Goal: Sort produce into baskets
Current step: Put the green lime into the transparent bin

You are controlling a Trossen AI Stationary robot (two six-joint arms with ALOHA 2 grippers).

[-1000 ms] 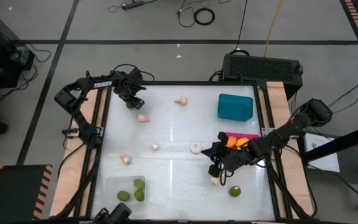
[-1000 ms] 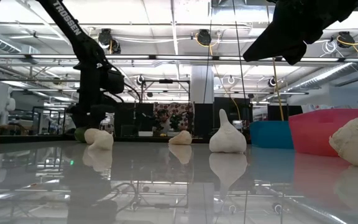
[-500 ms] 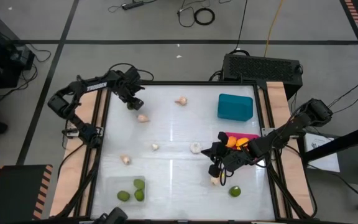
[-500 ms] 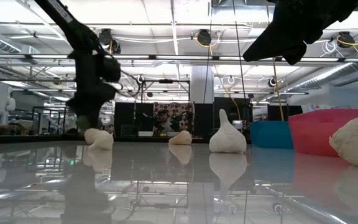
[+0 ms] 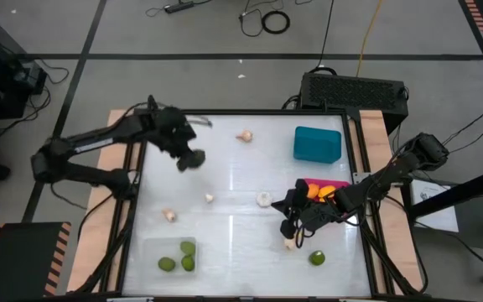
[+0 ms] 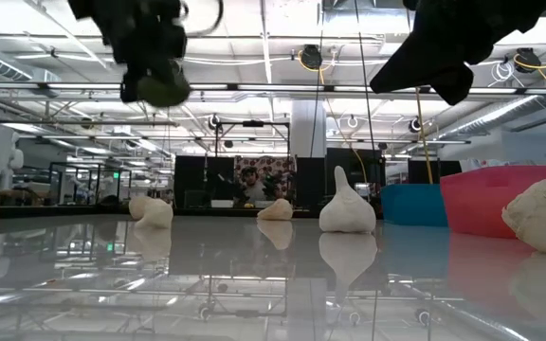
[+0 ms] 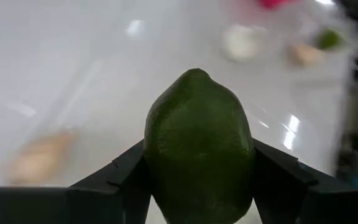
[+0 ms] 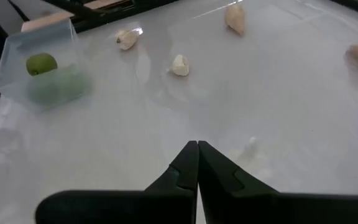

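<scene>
Across the white table (image 5: 241, 180), we place everything from our two grippers, largest things first. Well ahead of our left gripper (image 5: 189, 158), toward the far right corner, sits the teal basket (image 5: 317, 143); the magenta basket (image 5: 324, 186) lies just behind our right gripper (image 5: 292, 220). The clear basket (image 5: 173, 254), with limes already in it, waits near the front edge, well below the left gripper in the high view.

Our left gripper hangs above the table, its fingers pinching a dark green lime (image 7: 197, 146) across its middle. Our right gripper hangs above the table too, with fingers pressed together, empty, a garlic bulb (image 5: 263, 199) near it and a loose lime (image 5: 317, 258) just beyond.

We judge the carry to the clear basket comes next. The lime is round and smooth, so a quick swing could roll it out of the pinch, and a high release could bounce it off the limes inside.
</scene>
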